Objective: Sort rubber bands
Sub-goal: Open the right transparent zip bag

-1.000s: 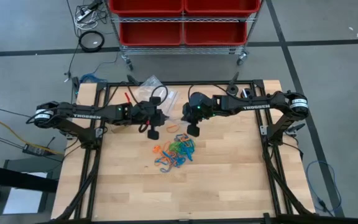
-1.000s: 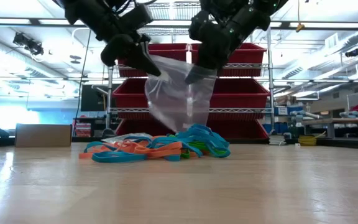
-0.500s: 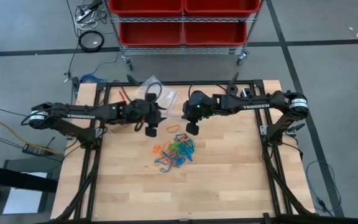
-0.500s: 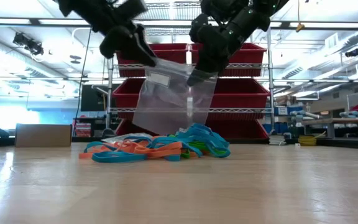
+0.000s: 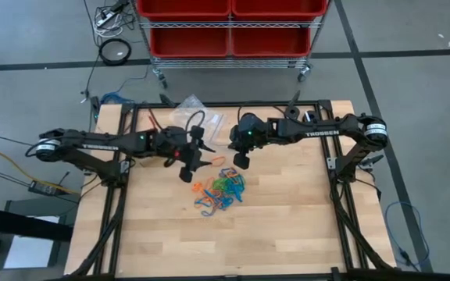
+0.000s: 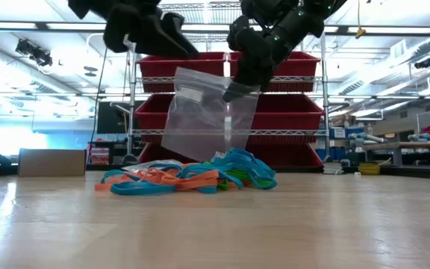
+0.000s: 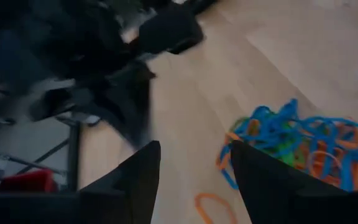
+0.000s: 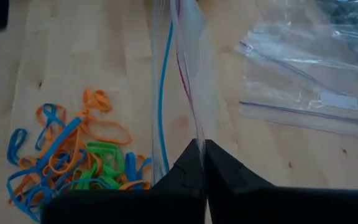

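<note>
We see grey floor (image 5: 412, 94) with dark seams, red bins (image 5: 229, 23) on wire shelving upper centre, cardboard box (image 6: 52, 161) far left.

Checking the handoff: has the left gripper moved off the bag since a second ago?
Yes. The left gripper has opened and pulled away from the clear bag, which the right gripper holds alone.

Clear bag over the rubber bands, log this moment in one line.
clear bag: hanging, pinched by right gripper | left gripper: jaws open, off bag | rubber bands: piled on table
</note>
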